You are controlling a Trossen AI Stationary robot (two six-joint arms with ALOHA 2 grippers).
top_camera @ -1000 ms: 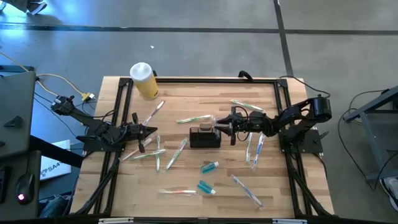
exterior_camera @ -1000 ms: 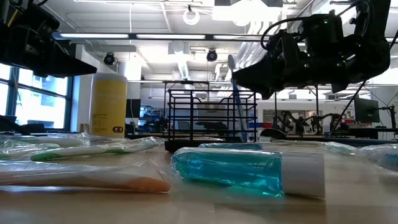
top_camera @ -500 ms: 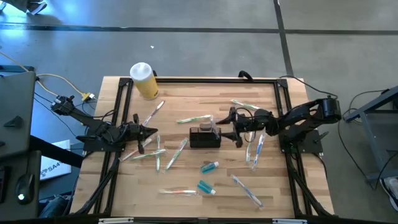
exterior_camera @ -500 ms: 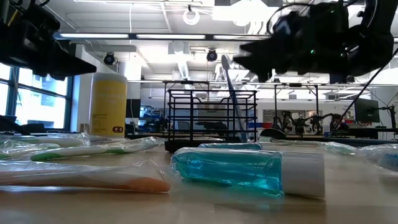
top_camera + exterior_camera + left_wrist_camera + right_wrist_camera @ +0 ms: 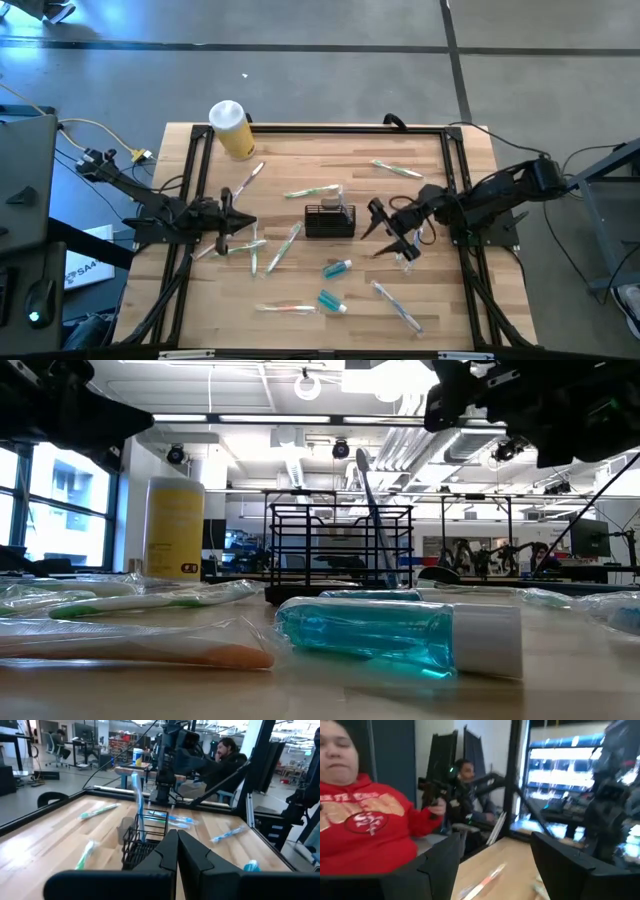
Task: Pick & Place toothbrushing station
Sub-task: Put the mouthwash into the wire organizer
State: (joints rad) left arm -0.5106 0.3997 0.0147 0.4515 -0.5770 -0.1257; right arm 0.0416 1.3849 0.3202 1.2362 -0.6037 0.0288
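Since the earlier frame, the right gripper (image 5: 388,231) had been drawn back from the toothbrushing station (image 5: 329,219) toward its own side of the table, and its fingers, then close over the caddy, were now spread wide with nothing between them. A toothbrush (image 5: 374,518) was left standing in the caddy, leaning a little. The station was placed near the middle of the table (image 5: 440,300), upright, with its long axis across the table from left to right. It lay on the inner side of the right gripper, near but apart, so this arm was judged the nearer one. The left gripper (image 5: 232,219) was held farther away on the opposite side, its fingers pressed together and empty, pointed toward the caddy. Wrapped toothbrushes and blue tubes were scattered around the caddy, and a yellow jar (image 5: 232,129) was seen at the far left corner. For the next pick, the right gripper would probably need to turn away from the station toward the loose items beside it.
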